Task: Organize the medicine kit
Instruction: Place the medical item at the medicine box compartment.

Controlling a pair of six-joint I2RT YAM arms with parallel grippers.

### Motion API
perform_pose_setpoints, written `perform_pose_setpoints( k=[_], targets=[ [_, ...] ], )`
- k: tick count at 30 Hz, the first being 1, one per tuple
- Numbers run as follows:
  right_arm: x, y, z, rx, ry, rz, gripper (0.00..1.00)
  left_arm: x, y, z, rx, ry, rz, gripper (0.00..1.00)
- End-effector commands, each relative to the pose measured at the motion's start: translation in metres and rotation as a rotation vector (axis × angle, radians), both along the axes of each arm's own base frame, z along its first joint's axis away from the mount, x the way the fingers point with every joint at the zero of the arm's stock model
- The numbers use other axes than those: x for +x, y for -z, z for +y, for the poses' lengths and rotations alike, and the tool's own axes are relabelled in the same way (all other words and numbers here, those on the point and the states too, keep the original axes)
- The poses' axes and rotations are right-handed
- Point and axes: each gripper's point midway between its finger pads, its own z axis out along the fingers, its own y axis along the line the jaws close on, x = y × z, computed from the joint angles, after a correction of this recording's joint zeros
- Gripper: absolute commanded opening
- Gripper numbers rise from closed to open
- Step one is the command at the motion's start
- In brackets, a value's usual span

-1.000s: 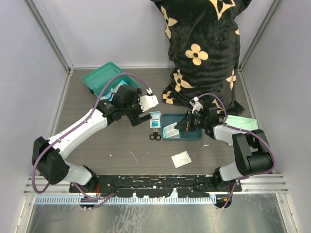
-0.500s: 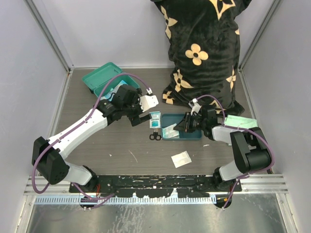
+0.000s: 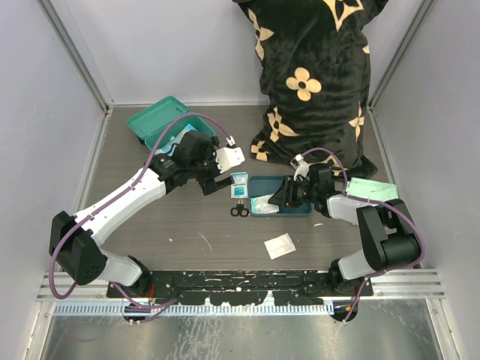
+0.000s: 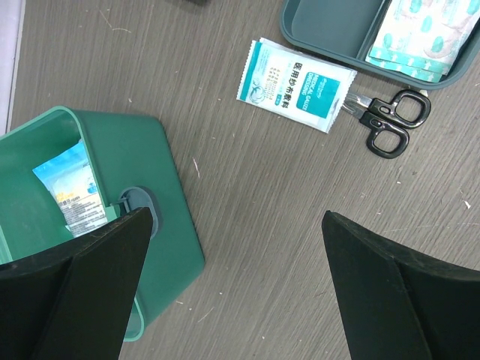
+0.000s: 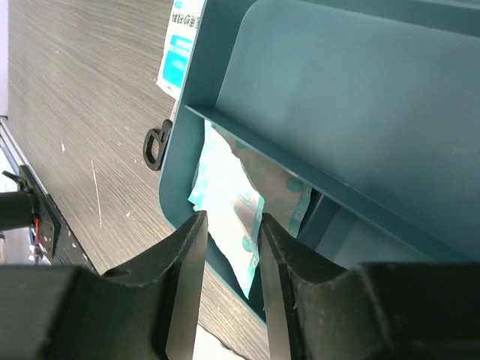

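Chinese characters on the white sachet (image 4: pixel 296 85) (too small to read)

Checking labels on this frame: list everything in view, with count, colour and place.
medicine kit: 1, teal-green, open, far left of the table
light-blue packet: 1, inside the kit
divided tray: 1, dark blue-teal, centre-right
spotted packets: count unclear, white with teal dots, in the tray
printed packet: at least 1, white and teal, on the table left of the tray
scissors: 1, black, on the table by the tray's near-left corner
flat pad: 1, white, on the table nearer than the tray
cloth: 1, pale green, right edge
cushion: 1, black with gold flowers, at the back
left gripper: open, empty, beside the kit
right gripper: jaws slightly apart, over the spotted packets
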Motion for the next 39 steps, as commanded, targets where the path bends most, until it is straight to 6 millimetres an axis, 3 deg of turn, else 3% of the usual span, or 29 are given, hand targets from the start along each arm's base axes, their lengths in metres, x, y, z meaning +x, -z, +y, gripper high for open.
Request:
perform_pose_setpoints(
  k=[1, 22, 39],
  targets=[
    [0.008, -0.016, 0.005, -0.041, -0.040, -0.086, 0.41, 0.006, -0.013, -0.006, -0.043, 0.007, -0.034, 0.98],
    [0.015, -0.018, 0.004, -0.158, -0.065, -0.080, 0.55, 0.006, -0.011, -0.004, -0.033, 0.008, -0.037, 0.98],
    [0.004, -0.021, 0.010, -0.183, -0.137, -0.056, 0.56, 0.006, -0.010, -0.002, -0.028, 0.004, -0.045, 0.98]
  ],
)
